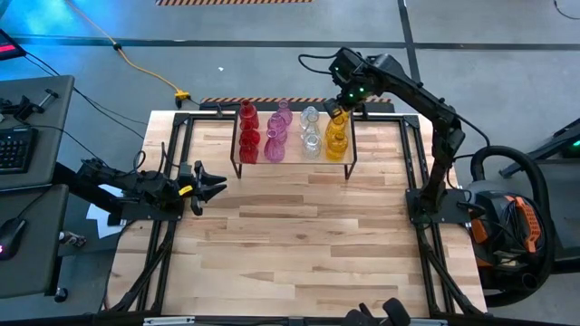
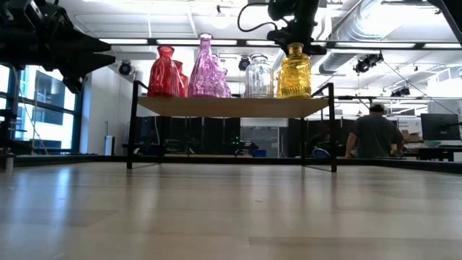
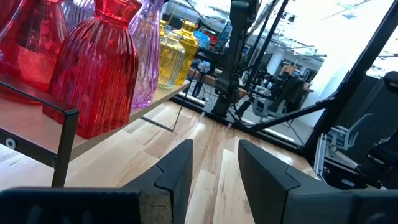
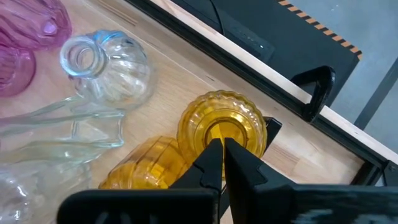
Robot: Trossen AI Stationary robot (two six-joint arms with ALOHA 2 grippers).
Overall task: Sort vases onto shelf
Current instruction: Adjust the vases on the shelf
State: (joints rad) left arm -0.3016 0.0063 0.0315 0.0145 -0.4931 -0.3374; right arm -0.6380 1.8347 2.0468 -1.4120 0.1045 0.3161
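Right fingers (image 4: 222,163) closed, empty, just above the mouth of the back yellow vase (image 4: 221,124) on the shelf (image 1: 347,161). Left fingers (image 3: 214,171) parted, empty, over the surface (image 1: 299,244). Glass looks light, slick, breakable; best pinched at the neck.

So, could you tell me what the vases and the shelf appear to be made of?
The vases look like coloured glass, glossy and ribbed: light and background show through them. The shelf seems a pale wood plank, grain visible, matte, on thin black legs, probably metal.
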